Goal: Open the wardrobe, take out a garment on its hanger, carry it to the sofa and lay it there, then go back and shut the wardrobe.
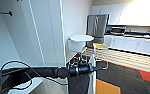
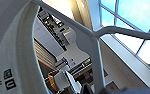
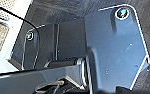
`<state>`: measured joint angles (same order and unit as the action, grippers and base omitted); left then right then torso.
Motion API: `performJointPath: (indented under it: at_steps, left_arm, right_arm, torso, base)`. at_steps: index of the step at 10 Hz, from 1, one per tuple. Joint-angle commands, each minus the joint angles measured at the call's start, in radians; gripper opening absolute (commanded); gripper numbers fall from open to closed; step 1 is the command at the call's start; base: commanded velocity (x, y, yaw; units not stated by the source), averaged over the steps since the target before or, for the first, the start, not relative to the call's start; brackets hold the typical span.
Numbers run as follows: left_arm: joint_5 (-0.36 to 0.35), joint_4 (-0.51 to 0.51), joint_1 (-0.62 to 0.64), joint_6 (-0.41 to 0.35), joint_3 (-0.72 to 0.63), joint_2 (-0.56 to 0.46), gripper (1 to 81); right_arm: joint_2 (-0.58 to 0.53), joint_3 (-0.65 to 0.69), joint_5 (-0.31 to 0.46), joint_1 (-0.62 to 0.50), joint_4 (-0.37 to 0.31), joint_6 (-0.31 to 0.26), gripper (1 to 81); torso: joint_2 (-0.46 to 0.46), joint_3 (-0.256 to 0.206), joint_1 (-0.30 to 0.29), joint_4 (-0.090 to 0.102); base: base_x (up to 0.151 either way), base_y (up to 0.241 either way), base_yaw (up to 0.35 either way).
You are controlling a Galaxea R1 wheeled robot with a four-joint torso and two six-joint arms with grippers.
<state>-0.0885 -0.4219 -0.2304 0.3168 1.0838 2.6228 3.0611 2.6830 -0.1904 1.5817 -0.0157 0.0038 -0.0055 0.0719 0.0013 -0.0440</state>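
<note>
The wardrobe (image 1: 21,40) stands open at the left of the head view, with a white interior, a black hook (image 1: 4,12) and its door (image 1: 49,30) swung outward. My left arm reaches across in front of it. The left gripper (image 1: 93,68) is shut on the white hanger (image 1: 92,81), which hangs edge-on below it. In the left wrist view the hanger (image 2: 91,42) shows close up with its arms spreading, and the white garment (image 2: 8,50) with a label at the collar hangs on it. The right wrist view shows dark carpet under the robot's plate.
A round white table (image 1: 81,38) and a chair with a yellow seat (image 1: 100,46) stand just past the wardrobe door. Behind them are a steel fridge (image 1: 98,25) and a kitchen counter (image 1: 131,35). Dark carpet with an orange patch (image 1: 107,87) lies to the right.
</note>
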Motion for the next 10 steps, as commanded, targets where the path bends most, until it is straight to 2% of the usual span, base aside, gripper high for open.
performJointPath:
  at_steps: [1, 10]
  left_arm:
    - [-0.017, 0.045, 0.168, -0.016, -0.031, 0.001, 1.0]
    - [-0.01, 0.046, 0.168, -0.016, -0.033, 0.002, 1.0]
  right_arm:
    - [0.003, -0.003, 0.049, -0.034, -0.01, 0.001, 81.1]
    - [0.003, -0.003, 0.049, -0.033, -0.01, 0.001, 81.1]
  torso:
    - [0.0, 0.0, 0.0, 0.0]
    - [0.0, 0.0, 0.0, 0.0]
  base:
    - [0.0, 0.0, -0.248]
    - [0.0, 0.0, -0.207]
